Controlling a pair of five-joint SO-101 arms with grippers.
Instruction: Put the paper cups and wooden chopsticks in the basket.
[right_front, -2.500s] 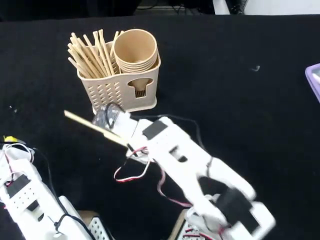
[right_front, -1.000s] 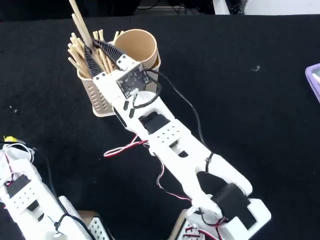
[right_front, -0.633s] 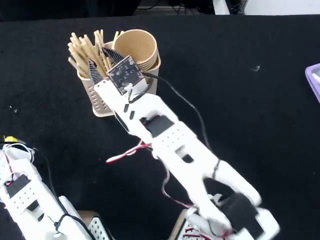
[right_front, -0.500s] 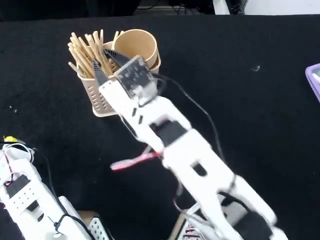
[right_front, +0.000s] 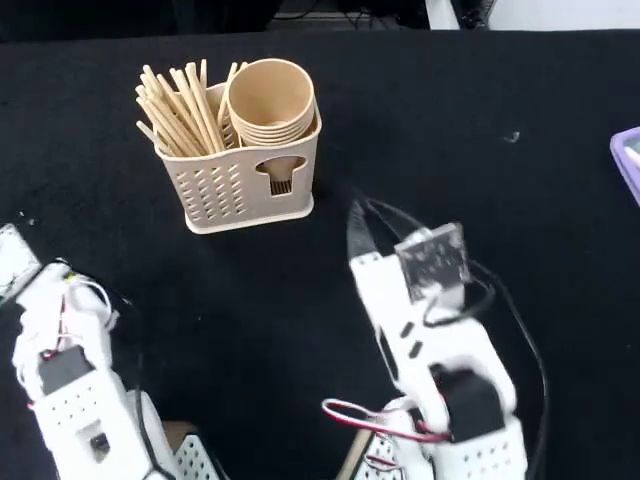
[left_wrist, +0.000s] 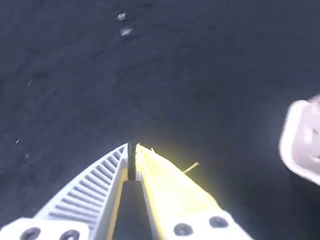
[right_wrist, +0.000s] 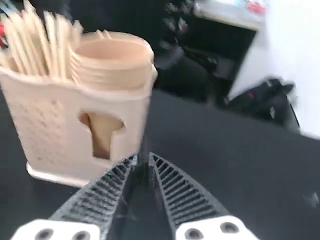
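We judge the wooden chopsticks (right_front: 180, 105) light, stiff and slippery, best pinched mid-length, and the paper cups (right_front: 270, 100) crushable, so rim grips. Both sit in the basket (right_front: 235, 185), while the right gripper (right_wrist: 144, 157) and left gripper (left_wrist: 131, 147) are closed, empty.

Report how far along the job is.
Done: the cups sit stacked in the basket, with the chopsticks standing in its other compartment. In hand: nothing; the left pincer and right pincer are both shut and empty. Left: apparently nothing to pick up.
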